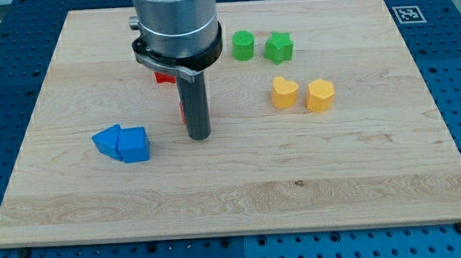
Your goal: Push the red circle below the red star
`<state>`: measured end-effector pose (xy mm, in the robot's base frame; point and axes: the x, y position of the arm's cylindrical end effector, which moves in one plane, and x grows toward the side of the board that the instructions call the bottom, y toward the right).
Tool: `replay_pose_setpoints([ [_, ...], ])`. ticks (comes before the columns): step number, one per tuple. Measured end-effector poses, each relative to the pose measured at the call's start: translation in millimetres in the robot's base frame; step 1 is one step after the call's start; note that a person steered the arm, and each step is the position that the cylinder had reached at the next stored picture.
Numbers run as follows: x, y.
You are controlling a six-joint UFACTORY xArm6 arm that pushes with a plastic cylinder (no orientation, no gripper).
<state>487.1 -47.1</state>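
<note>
My tip point(198, 136), a bare rod end, rests on the bench point(359, 177). A red block point(181, 109), mostly hidden, shows just beside the rod at 10 o'clock. A second red block point(163, 77) lies beyond it at 11 o'clock, shape unclear.

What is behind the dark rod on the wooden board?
Behind the rod, a red block shows only as a sliver at its left edge; another red piece peeks out higher up. Their shapes are covered. My tip rests just below.

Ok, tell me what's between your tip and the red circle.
Nothing visible. My tip sits right beside a red block, mostly hidden behind the rod. Another red block peeks out above it; shapes can't be told.
</note>
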Motion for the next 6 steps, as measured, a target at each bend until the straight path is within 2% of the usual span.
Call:
replay_pose_setpoints([
  [6,-48,0],
])
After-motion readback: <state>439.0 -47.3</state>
